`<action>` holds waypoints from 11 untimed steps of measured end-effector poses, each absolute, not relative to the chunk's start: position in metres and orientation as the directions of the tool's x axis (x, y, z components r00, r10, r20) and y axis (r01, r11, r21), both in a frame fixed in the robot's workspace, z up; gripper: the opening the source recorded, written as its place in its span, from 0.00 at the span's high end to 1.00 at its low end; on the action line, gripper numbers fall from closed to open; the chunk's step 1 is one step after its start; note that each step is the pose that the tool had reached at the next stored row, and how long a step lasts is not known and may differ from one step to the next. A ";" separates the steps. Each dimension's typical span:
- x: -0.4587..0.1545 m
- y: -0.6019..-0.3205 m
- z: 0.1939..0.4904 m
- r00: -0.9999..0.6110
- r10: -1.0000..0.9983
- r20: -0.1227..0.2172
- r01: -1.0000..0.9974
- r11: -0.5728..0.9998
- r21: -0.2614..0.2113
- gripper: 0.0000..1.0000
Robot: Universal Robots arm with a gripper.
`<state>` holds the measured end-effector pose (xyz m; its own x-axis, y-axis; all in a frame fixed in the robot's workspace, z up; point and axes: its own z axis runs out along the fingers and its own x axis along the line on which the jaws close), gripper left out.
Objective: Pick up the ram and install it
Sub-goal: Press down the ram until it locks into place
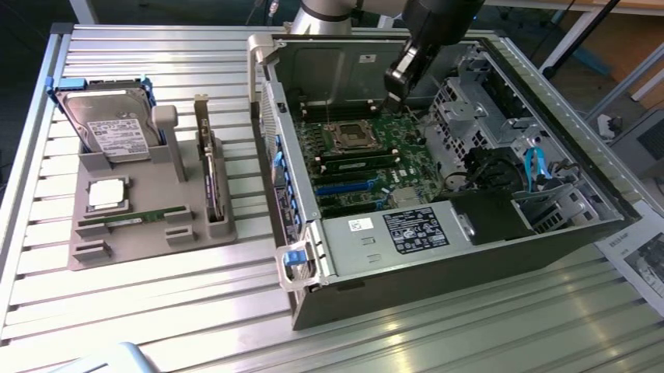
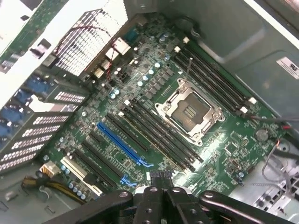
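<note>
End effector (image 2: 160, 184) pressed together, empty, over green motherboard (image 2: 154, 121) inside open grey computer case (image 1: 436, 256); thin green ram stick (image 1: 130, 218) in grey holder tray (image 1: 145, 241) on desk.

A ribbed aluminium worktable (image 1: 155, 326) of long parallel slats fills most of the exterior view, gleaming where overhead light strikes it toward seven o'clock. Beyond its far edge, around eleven o'clock, the floor (image 1: 31, 15) lies dark. At about one o'clock a wooden desk edge (image 1: 581, 9) shows pale, with grey-white slanted legs beneath it. A printed sheet (image 1: 641, 260) lies at four o'clock.
</note>
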<state>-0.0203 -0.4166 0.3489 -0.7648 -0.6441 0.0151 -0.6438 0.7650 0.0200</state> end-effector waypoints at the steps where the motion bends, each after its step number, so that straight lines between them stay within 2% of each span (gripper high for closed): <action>1: -0.020 -0.417 0.349 -0.776 -0.631 0.015 -0.631 0.776 0.020 0.90; 11: -0.020 -0.417 0.349 -0.880 -0.475 0.015 -0.475 0.880 0.020 0.90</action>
